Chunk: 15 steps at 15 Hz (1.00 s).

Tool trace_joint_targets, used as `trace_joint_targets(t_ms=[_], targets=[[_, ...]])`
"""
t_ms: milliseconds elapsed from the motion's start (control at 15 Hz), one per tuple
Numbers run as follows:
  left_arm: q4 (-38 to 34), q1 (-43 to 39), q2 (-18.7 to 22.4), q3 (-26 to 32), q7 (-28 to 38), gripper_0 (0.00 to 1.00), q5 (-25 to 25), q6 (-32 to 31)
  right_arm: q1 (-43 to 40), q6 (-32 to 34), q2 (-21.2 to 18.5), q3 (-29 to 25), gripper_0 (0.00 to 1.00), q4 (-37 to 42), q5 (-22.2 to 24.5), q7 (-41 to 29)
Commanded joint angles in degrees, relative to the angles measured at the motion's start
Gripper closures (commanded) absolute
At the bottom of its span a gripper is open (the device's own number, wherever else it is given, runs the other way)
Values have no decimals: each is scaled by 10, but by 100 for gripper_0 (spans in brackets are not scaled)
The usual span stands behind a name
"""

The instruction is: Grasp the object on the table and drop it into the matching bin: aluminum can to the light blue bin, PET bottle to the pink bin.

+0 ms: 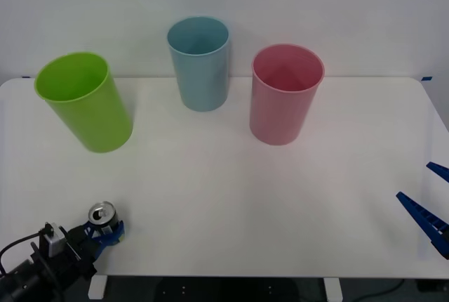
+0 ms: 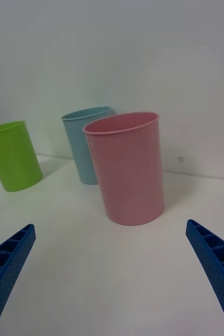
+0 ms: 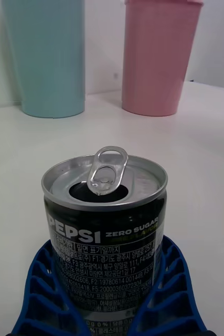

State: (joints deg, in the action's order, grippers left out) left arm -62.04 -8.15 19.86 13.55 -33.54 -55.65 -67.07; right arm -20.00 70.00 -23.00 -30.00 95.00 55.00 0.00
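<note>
Your left tool (image 1: 105, 234) sits at the near left corner of the desk (image 1: 231, 204), and its blue fingers (image 3: 43, 294) curve in around the lower body of the can (image 3: 105, 231), pinching it. The can stands upright, pull-tab up and mouth open, with its base down among the fingers; from the front view you cannot tell whether it rests on the desk or is just off it.

Your target is the blue bin (image 1: 199, 63), standing at the back of the desk between the green bin (image 1: 85, 102) on the left and the pink bin (image 1: 285, 93) on the right. It is well apart from the can, and the pink bin stands just beside it.

To do this step well, keep the pinch firm and low as it is, and lift straight up before you travel, so the can clears the desk without tipping. The can is opened, so hold it upright all the way. Carry it high enough to pass over the blue rim, favouring the side away from the pink bin. Centre the can over the blue mouth before you let go.

Your right tool (image 2: 112, 273) waits spread wide at the near right edge of the desk, holding nothing. Leave it parked.
</note>
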Motion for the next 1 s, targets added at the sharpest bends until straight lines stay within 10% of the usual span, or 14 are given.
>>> trace_joint_targets(t_ms=[67, 1000], targets=[[-1, 6, 0, 1, 5, 100, 10, 0, 0, 0, 0, 0, 0, 0, 0, 0], [-174, 13, 0, -28, 140, 100, 36, 117, 0, 0, 0, 0, 0, 0, 0, 0]])
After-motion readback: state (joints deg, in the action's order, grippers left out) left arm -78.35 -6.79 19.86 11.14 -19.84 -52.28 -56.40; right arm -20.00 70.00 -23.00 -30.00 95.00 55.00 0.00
